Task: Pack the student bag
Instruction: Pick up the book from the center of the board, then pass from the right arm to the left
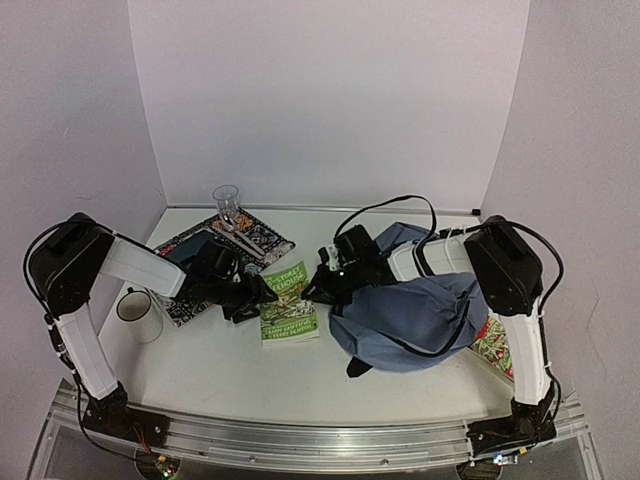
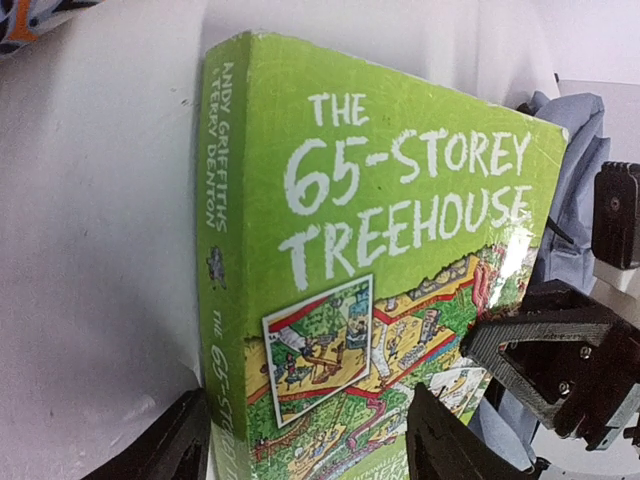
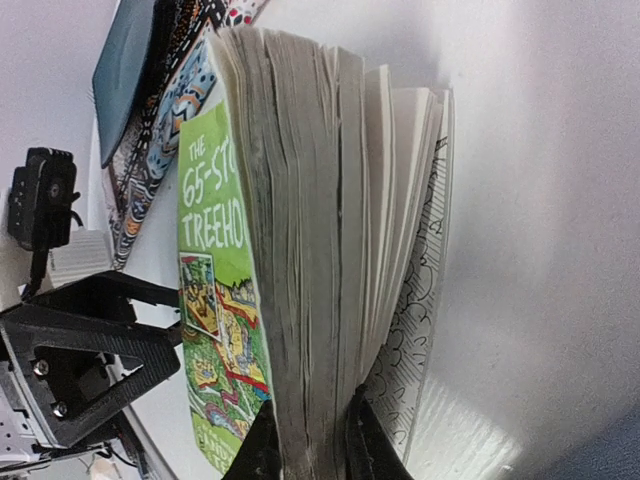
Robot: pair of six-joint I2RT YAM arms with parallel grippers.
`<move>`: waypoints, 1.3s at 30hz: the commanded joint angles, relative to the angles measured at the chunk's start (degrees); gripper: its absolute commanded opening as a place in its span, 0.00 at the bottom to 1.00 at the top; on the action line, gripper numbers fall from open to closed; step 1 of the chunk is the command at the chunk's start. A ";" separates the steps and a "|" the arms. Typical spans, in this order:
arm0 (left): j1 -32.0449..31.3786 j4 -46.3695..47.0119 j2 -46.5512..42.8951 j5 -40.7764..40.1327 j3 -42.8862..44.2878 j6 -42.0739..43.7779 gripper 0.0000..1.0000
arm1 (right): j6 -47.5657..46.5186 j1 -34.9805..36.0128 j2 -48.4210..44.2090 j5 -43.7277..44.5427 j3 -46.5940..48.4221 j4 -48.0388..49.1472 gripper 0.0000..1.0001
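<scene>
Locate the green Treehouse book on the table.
In the top view the green book lies near the middle of the table, between the left gripper and right gripper, just left of the student bag.

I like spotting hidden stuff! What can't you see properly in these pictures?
- Top view: the student bag's opening, covered by the right arm.
- Top view: the colourful book beside it, mostly under bag and arm.
- Left wrist view: the green book's lower cover, cut off by the edge.

Glossy green card cover on the book (image 2: 380, 250), with dull greyish paper pages (image 3: 300, 200). Soft, matt blue-grey cloth on the bag (image 1: 420, 310). Clear glass cup (image 1: 226, 200), smooth white mug (image 1: 138, 308), matt white table (image 1: 220, 370), brushed metal rail (image 1: 320, 440).
</scene>
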 commanded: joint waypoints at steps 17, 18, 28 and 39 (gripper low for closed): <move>0.95 5.84 -18.84 -5.82 -10.31 -9.12 0.90 | 23.10 -1.30 -16.18 -1.86 -13.24 32.19 0.00; 0.96 6.46 -19.02 -5.46 -10.49 -9.78 0.91 | 23.89 -1.30 -16.75 -0.88 -13.40 32.95 0.00; 0.69 23.01 -20.89 -0.60 -14.24 -16.44 0.95 | 28.69 -0.85 -19.98 6.68 -12.29 37.12 0.00; -1.89 34.73 -16.04 1.47 -11.43 -19.75 0.87 | 31.78 0.70 -20.01 10.91 -11.68 40.71 0.00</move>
